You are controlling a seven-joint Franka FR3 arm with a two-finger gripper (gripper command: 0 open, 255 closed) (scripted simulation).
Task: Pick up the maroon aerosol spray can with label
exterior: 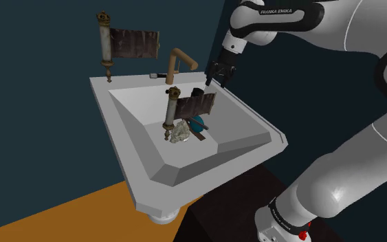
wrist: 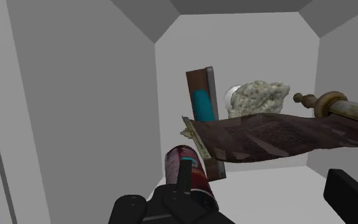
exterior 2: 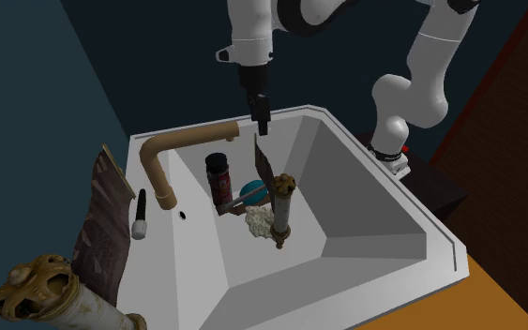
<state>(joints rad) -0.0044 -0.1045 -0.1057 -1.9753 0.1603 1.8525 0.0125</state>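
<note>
Two black fingers (wrist: 349, 197) of the gripper (exterior 2: 264, 120) are seen spread apart above the white sink (exterior 2: 412, 216), with nothing clasped between them. In the second exterior view, from left to right, a black marker (exterior 2: 141, 216) is laid on the rim, a brown faucet (exterior 2: 163, 159) is mounted, and the maroon spray can (exterior 2: 218, 178) is found in the basin below the faucet, just beside a teal object (exterior 2: 251, 192) and a scroll (exterior 2: 281, 211).

White sink (exterior: 123, 137); bronze faucet (exterior: 172, 65); scroll (exterior: 193, 104), pale rock (exterior: 179, 132) in basin.
</note>
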